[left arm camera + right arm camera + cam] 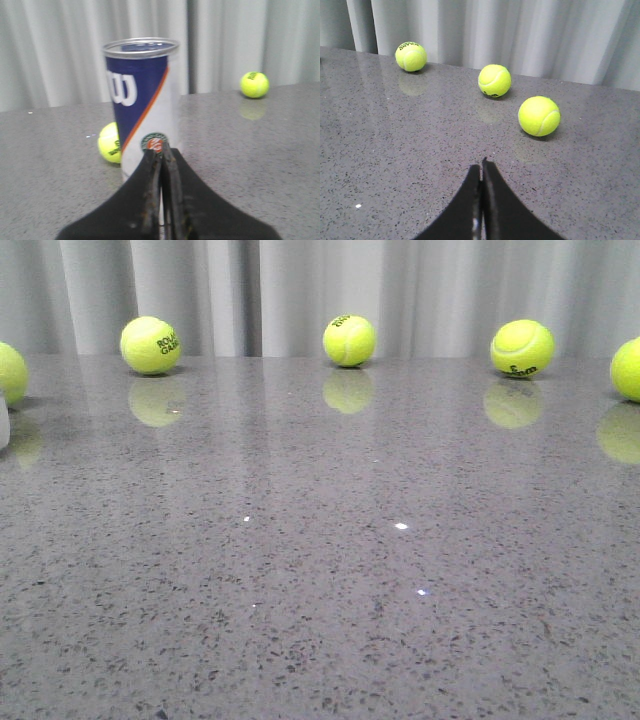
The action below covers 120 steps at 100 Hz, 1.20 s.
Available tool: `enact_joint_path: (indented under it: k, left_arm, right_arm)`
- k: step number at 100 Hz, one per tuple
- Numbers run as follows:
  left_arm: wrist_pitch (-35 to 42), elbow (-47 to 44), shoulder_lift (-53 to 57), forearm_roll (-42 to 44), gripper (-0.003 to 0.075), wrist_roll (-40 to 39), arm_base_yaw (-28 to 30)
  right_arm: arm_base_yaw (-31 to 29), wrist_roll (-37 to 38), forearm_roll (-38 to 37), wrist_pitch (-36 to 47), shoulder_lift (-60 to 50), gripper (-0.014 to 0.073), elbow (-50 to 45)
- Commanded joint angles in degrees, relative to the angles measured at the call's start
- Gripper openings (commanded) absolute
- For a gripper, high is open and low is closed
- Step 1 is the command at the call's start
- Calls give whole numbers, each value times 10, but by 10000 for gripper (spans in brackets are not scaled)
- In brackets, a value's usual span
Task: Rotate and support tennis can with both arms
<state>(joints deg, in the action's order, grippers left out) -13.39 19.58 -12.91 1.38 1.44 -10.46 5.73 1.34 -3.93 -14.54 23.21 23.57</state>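
Note:
The tennis can [142, 105] stands upright on the grey table in the left wrist view, with a navy and white label, white "W", orange stripe, round emblem and silver rim. My left gripper [161, 150] is shut and empty, its tips just in front of the can's lower part near the emblem; I cannot tell if they touch. My right gripper [481, 165] is shut and empty above bare table, far from the can. In the front view only a sliver of white at the left edge [3, 420] shows, and no arm is in view.
Several yellow-green tennis balls lie along the table's back edge before a grey curtain [150, 345] [349, 340] [522, 348]. One ball [111, 143] sits right beside the can, another [254, 84] farther back. Three balls lie ahead of my right gripper [539, 116] [494, 80] [410, 56].

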Motion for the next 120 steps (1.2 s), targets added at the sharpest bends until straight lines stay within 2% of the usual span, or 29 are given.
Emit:
enact_joint_path:
  k: [1, 35, 52, 83, 120]
  left_arm:
    - [61, -12, 17, -3, -21, -6, 19]
    - [84, -141, 156, -1, -21, -6, 49]
    - [108, -181, 154, 5, -21, -6, 71]
    - [172, -221, 154, 21, -21, -6, 72]
    - [177, -221, 154, 20, -21, -6, 72]
  right_arm:
    - [-4, 0, -5, 49, 1, -67, 15]
    - [-4, 0, -5, 49, 1, -67, 15]
    - [-4, 0, -5, 49, 2, -67, 15]
    - [-4, 0, -5, 49, 2, -67, 15]
    - [-4, 0, -5, 49, 2, -67, 15]
